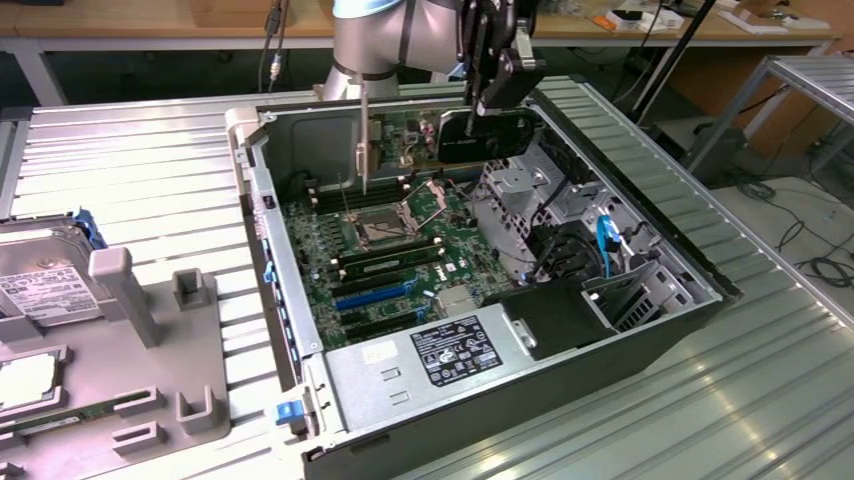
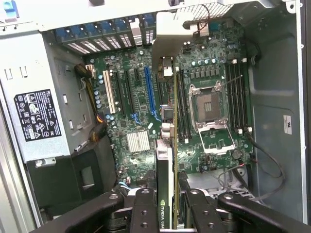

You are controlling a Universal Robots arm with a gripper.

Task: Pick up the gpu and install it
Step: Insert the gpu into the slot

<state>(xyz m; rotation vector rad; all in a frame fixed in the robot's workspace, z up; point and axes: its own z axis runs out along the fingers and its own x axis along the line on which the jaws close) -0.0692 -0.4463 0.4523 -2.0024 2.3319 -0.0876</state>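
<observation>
Above the far end of the open PC case (image 1: 267, 250), the gripper (image 1: 497, 95) holds the gpu (image 1: 481, 140) by its upper edge, jaws closed partway w/ one pad on each face of the card. From the wrist cam, the gpu (image 2: 165, 160) runs edge-on between the fingers (image 2: 143, 208), so its connector edge points down at the mobo (image 2: 136, 97), the way a slot needs it. The card looks clear of the board, not seated. It lies approx parallel to the blue slot (image 2: 150, 94) but seems offset toward the CPU socket (image 2: 209, 104). Its silver bracket (image 2: 167, 36) leads toward the case's rear wall, prob. to meet the slot openings there. The case lies on its side so the slots face up, giving straight-down access. The hard drive (image 1: 34, 285) and memory stick (image 1: 60, 418) lie on the grey fixture (image 1: 147, 320) at the exterior view's left, well apart from the work.
</observation>
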